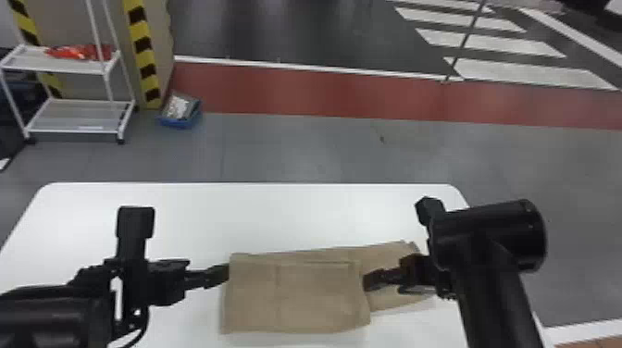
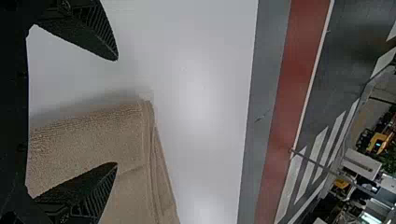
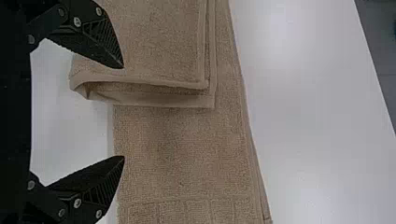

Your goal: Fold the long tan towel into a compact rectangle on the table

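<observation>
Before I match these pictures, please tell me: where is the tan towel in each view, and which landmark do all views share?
Head view: the towel is in the lower middle, between the left gripper and the right gripper.
Left wrist view: one finger partly covers its end; the other is over the white table.
Right wrist view: it lies beyond the open fingers, one partly covering its folded-over layer.
Shared landmark: that white table.
</observation>
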Tool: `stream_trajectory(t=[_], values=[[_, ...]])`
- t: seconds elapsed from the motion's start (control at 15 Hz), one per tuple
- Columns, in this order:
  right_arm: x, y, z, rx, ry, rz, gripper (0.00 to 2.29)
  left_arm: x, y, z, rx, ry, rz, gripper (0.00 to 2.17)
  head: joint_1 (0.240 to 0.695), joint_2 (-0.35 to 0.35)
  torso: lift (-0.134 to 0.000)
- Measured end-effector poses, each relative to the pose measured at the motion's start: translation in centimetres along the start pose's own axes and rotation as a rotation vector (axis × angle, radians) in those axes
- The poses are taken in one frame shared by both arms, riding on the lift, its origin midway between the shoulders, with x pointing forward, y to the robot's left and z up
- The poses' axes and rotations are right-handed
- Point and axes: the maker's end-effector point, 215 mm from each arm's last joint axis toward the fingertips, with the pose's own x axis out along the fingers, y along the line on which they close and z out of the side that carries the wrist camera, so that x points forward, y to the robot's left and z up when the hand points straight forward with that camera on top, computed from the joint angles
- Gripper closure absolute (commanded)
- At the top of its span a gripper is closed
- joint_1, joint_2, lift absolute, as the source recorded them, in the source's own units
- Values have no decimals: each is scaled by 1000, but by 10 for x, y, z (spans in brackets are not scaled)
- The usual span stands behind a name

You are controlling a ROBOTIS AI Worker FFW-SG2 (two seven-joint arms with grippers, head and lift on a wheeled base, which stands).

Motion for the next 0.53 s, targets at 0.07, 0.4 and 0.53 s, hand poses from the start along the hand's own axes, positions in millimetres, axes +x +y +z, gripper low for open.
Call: stream_trajectory(t=[0.07, 0.4, 0.53], values=[[4, -4, 0, -6, 6, -19, 282, 0, 0, 0, 1, 1, -1, 83, 695, -212, 0], [17, 1, 20, -63, -47, 9, 218, 0, 0, 0, 3, 1, 0, 83, 695, -204, 0], [17, 6, 16, -58, -50, 35, 144, -1, 2, -1, 1, 1, 3, 83, 695, -197, 0]])
